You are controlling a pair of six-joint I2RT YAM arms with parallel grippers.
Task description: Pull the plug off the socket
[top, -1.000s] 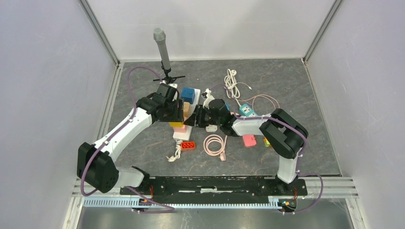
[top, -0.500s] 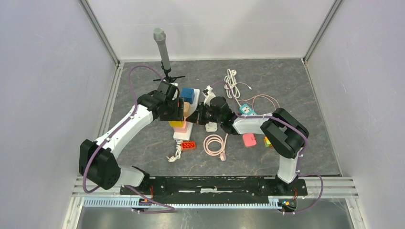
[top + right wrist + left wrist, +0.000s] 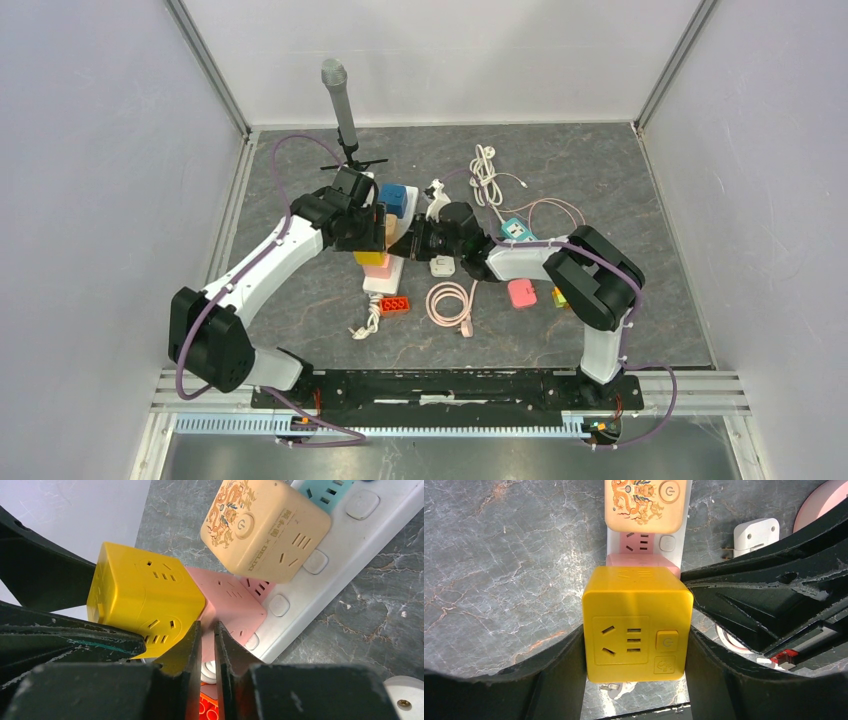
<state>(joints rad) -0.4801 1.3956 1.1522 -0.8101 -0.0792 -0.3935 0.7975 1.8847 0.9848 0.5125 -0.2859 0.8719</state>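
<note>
Marble-patterned grey tabletop (image 3: pixel 600 170) is lying under everything, and plain white walls (image 3: pixel 440 50) with metal corner posts are closing it in on three sides. Toward 11 o'clock from the table's middle, a grey microphone (image 3: pixel 338 95) is standing upright on a small black tripod.

Near the middle, a white power strip (image 3: pixel 381 281) is running from 12 to 6 o'clock and carrying a row of cube adapters, with a blue cube (image 3: pixel 393 198) sitting at its far end. The left gripper (image 3: pixel 636 645) is clamping the yellow cube plug (image 3: pixel 634 605), one black finger (image 3: pixel 561 675) pressing on each side face. In the left wrist view, a pink cube (image 3: pixel 642 562) is showing just past the yellow one toward 12 o'clock, and a cream cube (image 3: pixel 646 505) with a dragon print is sitting beyond that. Whether the yellow cube's pins are seated or free is not showing.

The right gripper (image 3: pixel 205 630) is reaching in from 3 o'clock. Its fingers are drawn together with only a slit between them, and the tips are pointing at the seam between the yellow and pink cubes.

A red brick (image 3: pixel 394 305) is lying at the strip's 6 o'clock end and a coiled pink cable (image 3: pixel 450 300) at 4 o'clock. A white adapter (image 3: pixel 442 266) is lying just beside the right gripper. A pink block (image 3: pixel 521 293), a teal socket (image 3: pixel 516 230) and a bundled white cable (image 3: pixel 485 170) are lying further toward 3 and 1 o'clock.
</note>
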